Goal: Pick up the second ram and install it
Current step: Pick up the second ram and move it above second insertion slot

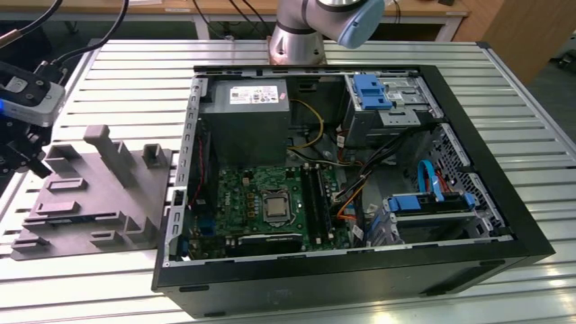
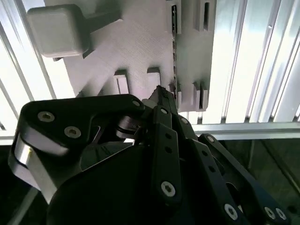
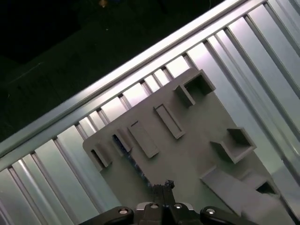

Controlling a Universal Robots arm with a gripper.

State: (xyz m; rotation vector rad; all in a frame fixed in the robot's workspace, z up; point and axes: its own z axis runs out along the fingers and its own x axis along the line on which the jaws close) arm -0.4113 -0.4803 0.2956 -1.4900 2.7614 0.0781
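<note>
1. The ribbed aluminium table (image 1: 504, 101) carried everything. The tray sat close to the table's edge at the exterior view's left. I saw nothing pinning it, so I judged a sideways nudge could slide it.
2. The open black computer case (image 1: 360, 287) lay right beside the tray. Loose cables ran close beside the long black slot strips (image 1: 311, 196) of the green circuit board (image 1: 243, 192). I reckoned a stick carried in tilted could snag them or bind in a slot.
3. The grey moulded plastic tray (image 1: 90, 199) had raised blocks near the ram's slot. A finger drifting off line could catch on one.
4. The silver-and-blue robot arm (image 1: 301, 34) was rooted at the table's far edge. It reached across to the tray, and both wrist views looked down on the tray.
5. The black linkage gripper (image 3: 164, 184) had its fingers drawn together with nothing between them. Its tips hung over the tray near one end of the ram; they did not touch it. Lowered like that, I judged, they would press on the stick's top edge instead of straddling it.
6. The second ram (image 3: 136, 165), a thin blue circuit stick, stood on edge in a narrow slot of the tray. It was not yet lifted, and it reached toward the tray edge nearest the table's edge.
</note>
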